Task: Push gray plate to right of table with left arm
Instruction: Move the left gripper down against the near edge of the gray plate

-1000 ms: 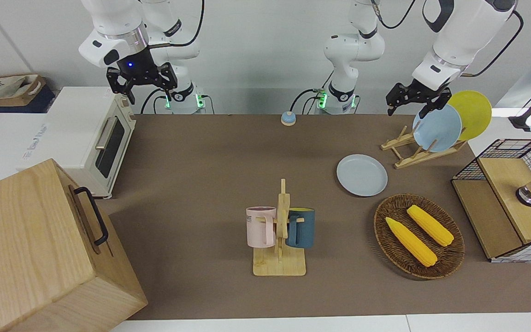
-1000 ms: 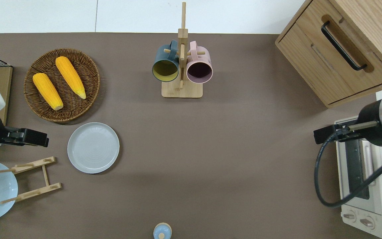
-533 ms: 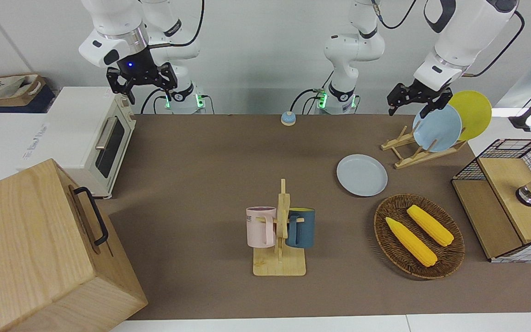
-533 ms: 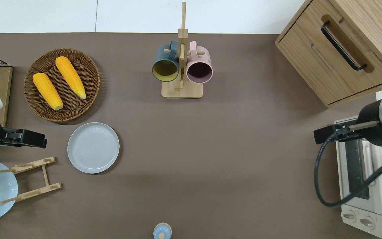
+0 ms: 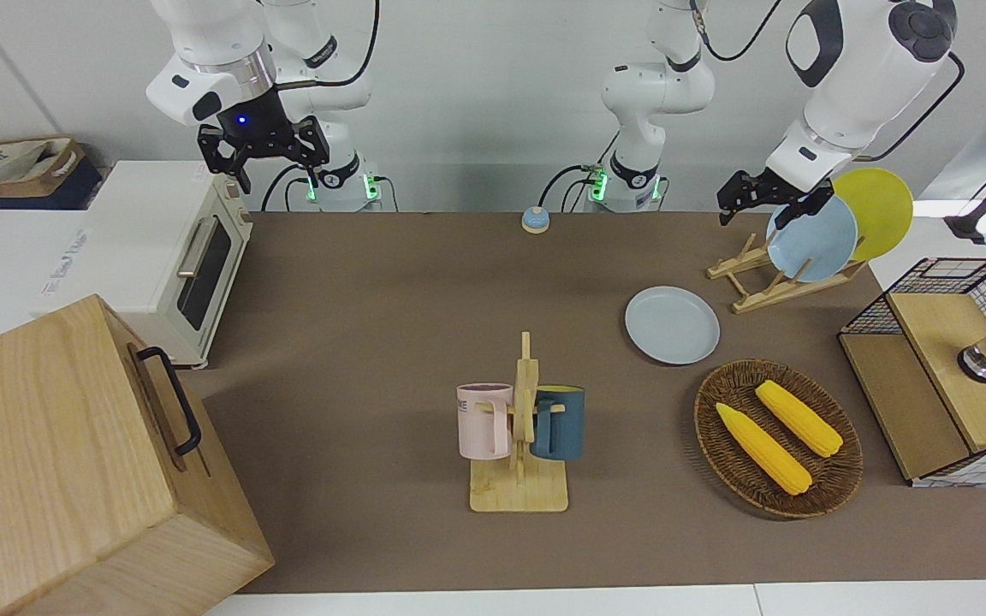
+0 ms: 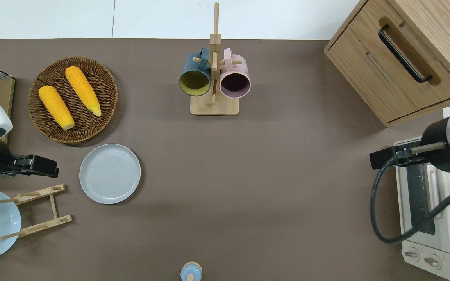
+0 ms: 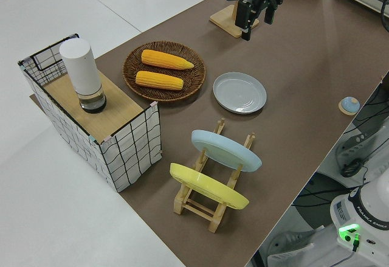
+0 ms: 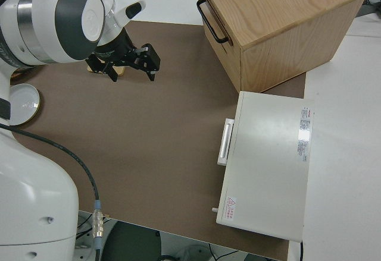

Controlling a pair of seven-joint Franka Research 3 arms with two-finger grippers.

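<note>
Wooden things stand at the right arm's end of the table [image 5: 356, 282]: we see a big wooden cabinet [image 5: 74, 462] with a black handle, and beside it, nearer to the robots, a white toaster oven [image 5: 176, 248]. The right arm is parked, and the fingers of the right gripper [image 5: 264, 167] stand apart. In the middle of the table we see a mug rack [image 5: 520, 445] with a pink mug [image 5: 483, 421] and a dark blue mug [image 5: 560, 423]. The gray plate [image 5: 672, 324] lies flat toward the left arm's end, between a wicker basket [image 5: 835, 479] with two corn cobs and a wooden dish rack [image 5: 758, 282]. This rack holds a sky-blue plate [image 5: 811, 237] and a yellow plate [image 5: 878, 210]. The left gripper [image 6: 39, 166] hangs over bare table just beside the dish rack and near the gray plate, not touching it. In the left side view its fingers [image 7: 244, 20] stand apart.
</note>
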